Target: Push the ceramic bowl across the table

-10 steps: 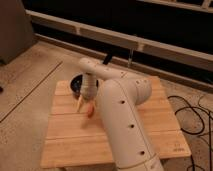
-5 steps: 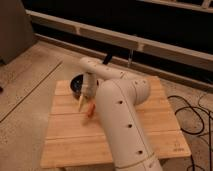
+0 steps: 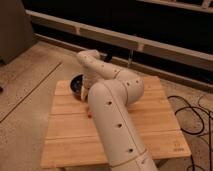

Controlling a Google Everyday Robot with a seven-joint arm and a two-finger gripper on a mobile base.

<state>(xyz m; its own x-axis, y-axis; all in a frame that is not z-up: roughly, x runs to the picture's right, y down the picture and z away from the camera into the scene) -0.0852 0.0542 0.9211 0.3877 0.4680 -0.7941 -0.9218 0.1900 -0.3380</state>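
The ceramic bowl [image 3: 76, 83] is small, round and dark. It sits near the far left corner of the light plank table [image 3: 70, 135]. My white arm rises from the near edge, bends at an elbow over the far side and comes back down beside the bowl. The gripper [image 3: 86, 98] is at the end of that arm, low over the table, right next to the bowl's right side, and mostly hidden by the arm. A small orange-red bit [image 3: 90, 111] shows on the table just below it.
Black cables [image 3: 196, 114] lie on the floor right of the table. A long pale ledge [image 3: 150, 45] with a dark wall runs behind it. A small dark mark [image 3: 178, 148] is near the table's front right corner. Speckled floor lies to the left.
The arm's lower end has shifted slightly toward the far edge, beside the bowl. The bowl stays at about the same spot.
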